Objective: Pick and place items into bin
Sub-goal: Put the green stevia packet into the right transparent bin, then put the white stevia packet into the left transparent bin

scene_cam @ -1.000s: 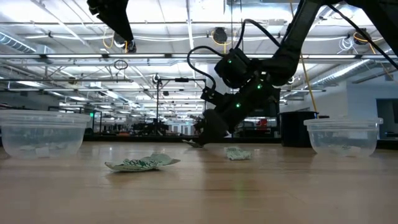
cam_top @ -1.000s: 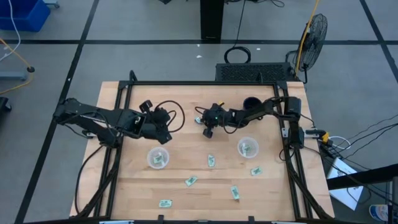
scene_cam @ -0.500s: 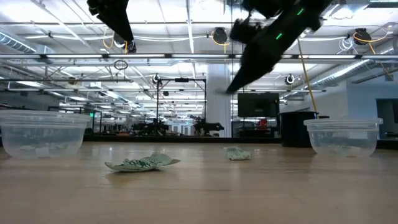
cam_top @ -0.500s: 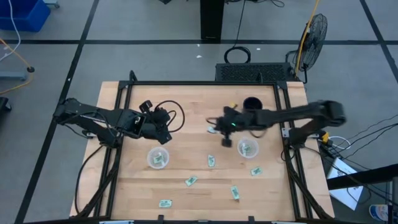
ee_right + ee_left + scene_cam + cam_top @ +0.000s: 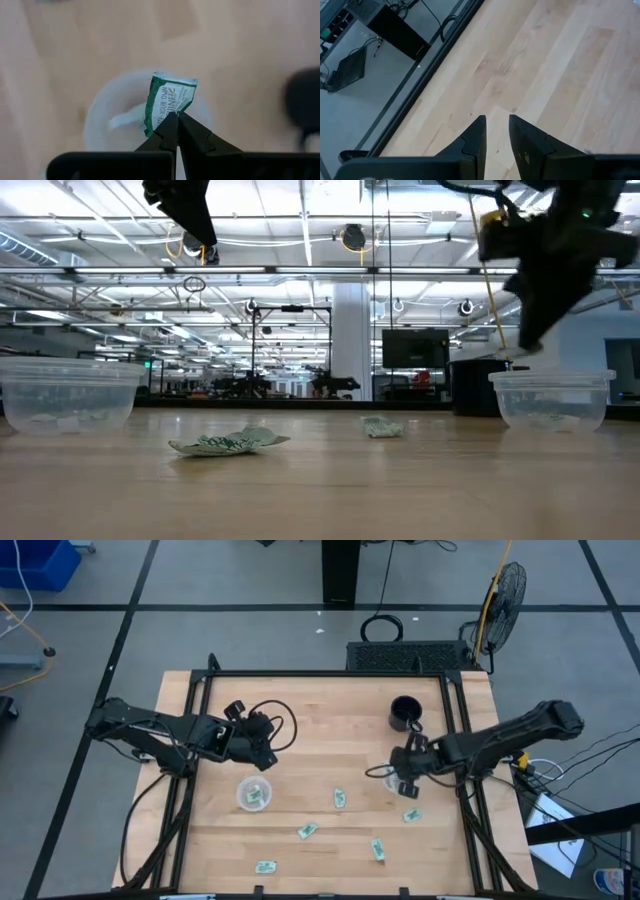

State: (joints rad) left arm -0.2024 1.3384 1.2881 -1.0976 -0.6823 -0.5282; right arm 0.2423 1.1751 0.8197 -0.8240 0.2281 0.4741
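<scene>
Above the clear cup (image 5: 150, 120) on the right side of the counter (image 5: 320, 705), my right hand (image 5: 176, 116) is pinched shut on one packet (image 5: 167, 102), gripping it by a lower edge so that it stands up from my fingertips over the cup's mouth. In the high view that hand (image 5: 405, 765) sits over the cup, near the dark round pot (image 5: 404, 712) at the back. The packet is small and flat, white with a dark green border and green lettering, slightly bent, not torn as far as I can see. My left hand (image 5: 496, 131) waits raised over the left part of the counter, its fingers narrowly parted and holding nothing. I judge the job partly done: the left cup (image 5: 254, 793) already holds at least one packet, and the right cup (image 5: 552, 398) shows pale shapes at its bottom in the low view. Five packets lie loose on the wood: one mid-counter (image 5: 340, 799), one just beside the right cup (image 5: 411, 814), and three toward the front edge (image 5: 307, 831) (image 5: 377, 848) (image 5: 265, 866). Once this one is dropped, those five remain, I reckon.
</scene>
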